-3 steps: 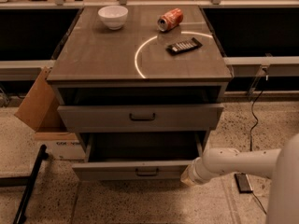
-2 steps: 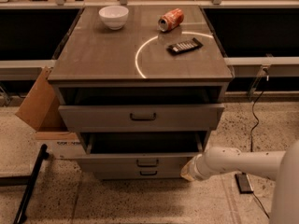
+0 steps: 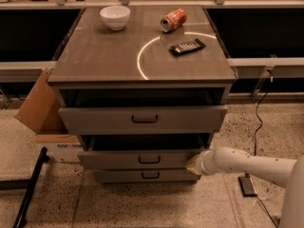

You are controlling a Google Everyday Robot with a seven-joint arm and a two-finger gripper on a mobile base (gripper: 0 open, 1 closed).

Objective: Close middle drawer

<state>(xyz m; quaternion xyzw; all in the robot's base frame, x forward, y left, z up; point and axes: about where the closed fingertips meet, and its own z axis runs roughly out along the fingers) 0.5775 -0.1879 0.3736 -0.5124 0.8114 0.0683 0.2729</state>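
The grey-brown cabinet point(image 3: 142, 56) has three drawers. The middle drawer point(image 3: 137, 159) has a low flat front with a small dark bar handle and stands out partway from the cabinet. My gripper point(image 3: 194, 165) is at the end of the white arm point(image 3: 247, 164) that reaches in from the right. It presses against the right end of the middle drawer's front. The top drawer point(image 3: 142, 119) is pulled out, with a dark gap above it. The bottom drawer point(image 3: 145, 175) sits just below.
On the cabinet top are a white bowl point(image 3: 115, 16), a tipped orange can point(image 3: 173, 20) and a dark snack bar. A cardboard box point(image 3: 45, 113) stands left of the cabinet. A black bar point(image 3: 31, 186) lies on the floor at left. A cable point(image 3: 256, 122) hangs at right.
The middle drawer has slid back toward the cabinet, from well out to about halfway in. My gripper has followed it inward along its right end.
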